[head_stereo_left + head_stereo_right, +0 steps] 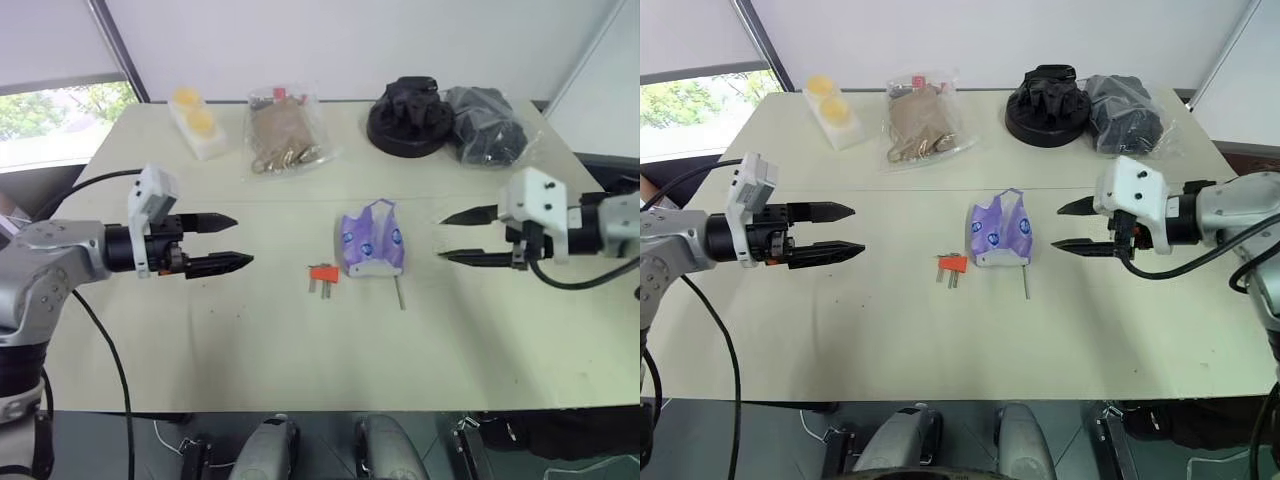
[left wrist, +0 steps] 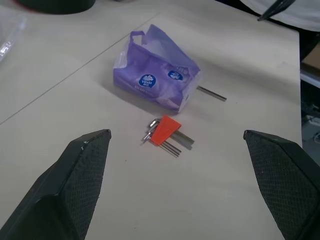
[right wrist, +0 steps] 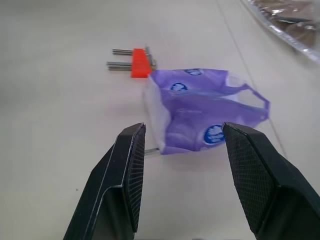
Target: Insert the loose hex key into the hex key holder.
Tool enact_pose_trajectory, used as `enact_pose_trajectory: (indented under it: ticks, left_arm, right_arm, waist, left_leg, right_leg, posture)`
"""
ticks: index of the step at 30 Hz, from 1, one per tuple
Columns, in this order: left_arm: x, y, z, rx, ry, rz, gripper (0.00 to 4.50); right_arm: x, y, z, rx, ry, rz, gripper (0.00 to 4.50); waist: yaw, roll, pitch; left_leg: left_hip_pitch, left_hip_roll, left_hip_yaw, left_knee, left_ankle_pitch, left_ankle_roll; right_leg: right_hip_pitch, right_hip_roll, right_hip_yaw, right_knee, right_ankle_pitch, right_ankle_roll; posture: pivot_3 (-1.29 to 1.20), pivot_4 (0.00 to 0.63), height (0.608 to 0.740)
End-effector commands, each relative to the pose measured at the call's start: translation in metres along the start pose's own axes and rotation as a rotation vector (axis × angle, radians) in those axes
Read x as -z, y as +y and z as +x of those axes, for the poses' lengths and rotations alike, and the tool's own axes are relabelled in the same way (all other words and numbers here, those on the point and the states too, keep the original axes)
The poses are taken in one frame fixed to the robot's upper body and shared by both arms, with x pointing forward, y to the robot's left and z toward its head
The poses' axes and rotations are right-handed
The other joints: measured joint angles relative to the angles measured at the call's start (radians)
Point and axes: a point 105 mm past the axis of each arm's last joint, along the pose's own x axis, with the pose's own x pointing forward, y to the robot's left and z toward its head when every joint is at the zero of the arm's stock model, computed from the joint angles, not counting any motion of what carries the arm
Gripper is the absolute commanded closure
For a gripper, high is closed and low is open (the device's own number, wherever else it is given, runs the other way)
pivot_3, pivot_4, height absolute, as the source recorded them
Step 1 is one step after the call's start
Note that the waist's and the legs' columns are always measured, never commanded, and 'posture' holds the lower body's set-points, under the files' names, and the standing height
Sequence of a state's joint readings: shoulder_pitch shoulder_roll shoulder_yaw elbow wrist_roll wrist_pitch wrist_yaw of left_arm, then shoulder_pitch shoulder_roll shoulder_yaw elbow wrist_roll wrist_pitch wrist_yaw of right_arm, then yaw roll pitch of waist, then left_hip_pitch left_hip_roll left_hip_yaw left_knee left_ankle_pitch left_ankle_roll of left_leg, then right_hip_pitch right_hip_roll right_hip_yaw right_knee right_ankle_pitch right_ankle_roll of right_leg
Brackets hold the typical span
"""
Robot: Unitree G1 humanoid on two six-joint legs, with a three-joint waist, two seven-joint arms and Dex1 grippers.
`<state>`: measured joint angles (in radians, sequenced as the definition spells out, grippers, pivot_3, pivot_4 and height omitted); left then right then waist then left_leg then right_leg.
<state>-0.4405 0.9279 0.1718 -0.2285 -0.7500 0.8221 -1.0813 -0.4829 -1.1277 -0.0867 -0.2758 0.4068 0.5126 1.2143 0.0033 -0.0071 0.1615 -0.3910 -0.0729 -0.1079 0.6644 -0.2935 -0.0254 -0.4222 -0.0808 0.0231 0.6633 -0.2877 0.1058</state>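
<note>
The hex key holder, a small orange-red block with short grey keys sticking out, lies flat mid-table. Just right of it sits a purple tissue pack. The loose hex key, a thin grey rod, lies on the table by the pack's right corner, with its far end hidden under the pack. My left gripper hovers open to the left of the holder, pointing at it. From the right, my right gripper hovers open and points at the pack. Neither holds anything.
Along the table's back edge stand a pack of yellow items, a clear bag of brown pieces, a black round object and a dark bagged bundle. Bare tabletop stretches in front of the holder.
</note>
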Motion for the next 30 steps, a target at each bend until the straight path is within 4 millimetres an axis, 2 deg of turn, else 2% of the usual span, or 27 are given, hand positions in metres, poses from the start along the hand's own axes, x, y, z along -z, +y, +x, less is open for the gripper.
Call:
enact_pose_trajectory:
  ticks: [1,22,30]
  left_arm:
    - [-0.011,0.003,-0.003,-0.026,-0.023,0.046,0.07]
    - [-0.009,0.005,0.000,-0.042,-0.044,0.035,0.07]
    - [-0.005,0.008,0.001,-0.062,-0.046,0.029,0.07]
  right_arm:
    - [-0.008,-0.004,-0.005,0.025,-0.005,-0.044,1.98]
    - [-0.008,0.005,0.005,0.012,-0.032,-0.020,1.98]
    - [-0.006,0.012,0.028,0.015,-0.093,0.012,1.98]
  waist:
    - [0.001,0.000,0.000]
    - [0.001,0.000,0.000]
    - [0.001,0.000,0.000]
  left_leg:
    - [0.000,0.000,0.000,0.000,0.000,0.000]
    - [0.000,0.000,0.000,0.000,0.000,0.000]
    - [0.000,0.000,0.000,0.000,0.001,-0.001]
  right_leg:
    - [0.000,0.000,0.000,0.000,0.000,0.000]
    - [0.000,0.000,0.000,0.000,0.000,0.000]
    - [0.000,0.000,0.000,0.000,0.000,0.000]
  posture:
    - [0.00,0.150,0.740]
    - [0.00,0.150,0.740]
    - [0.00,0.150,0.740]
